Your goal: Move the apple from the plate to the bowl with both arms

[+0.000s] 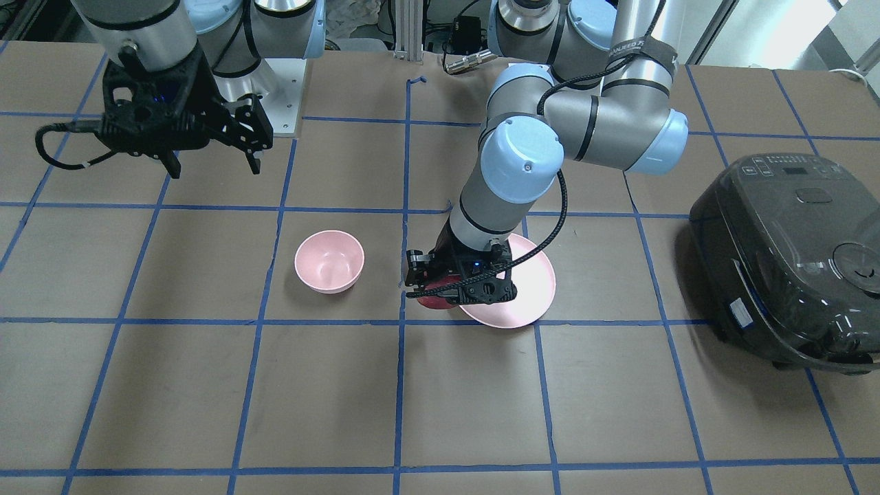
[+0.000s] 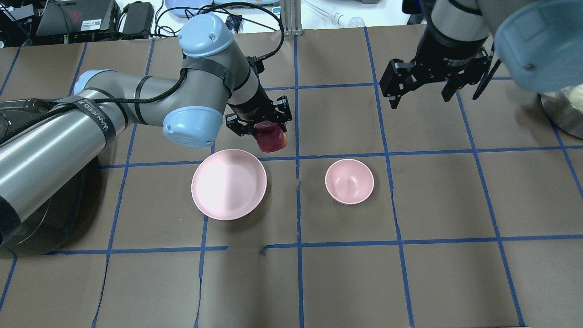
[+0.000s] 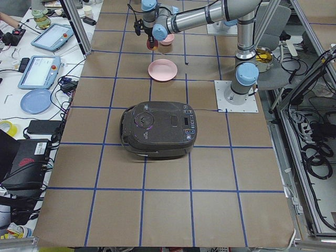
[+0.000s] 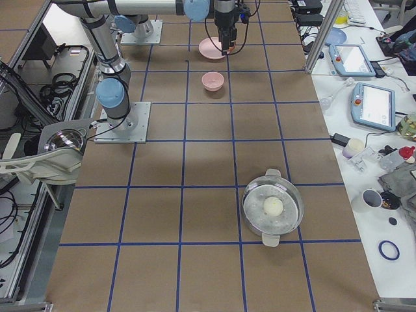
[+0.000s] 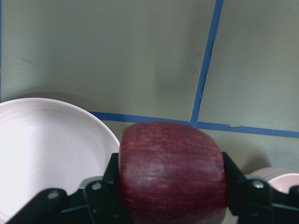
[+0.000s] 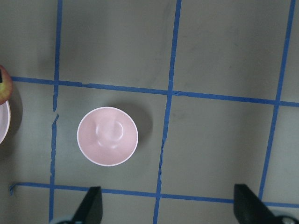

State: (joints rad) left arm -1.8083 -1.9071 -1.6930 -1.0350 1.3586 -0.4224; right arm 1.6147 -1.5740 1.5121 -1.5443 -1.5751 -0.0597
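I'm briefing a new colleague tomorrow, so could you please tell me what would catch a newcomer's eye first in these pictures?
The dark red apple draws the eye first, gripped in the left tool just past the plate's rim on the bowl's side; both pink dishes are empty. Next come the right tool, open and raised above the table, and the big black cooker at the robot's left end.
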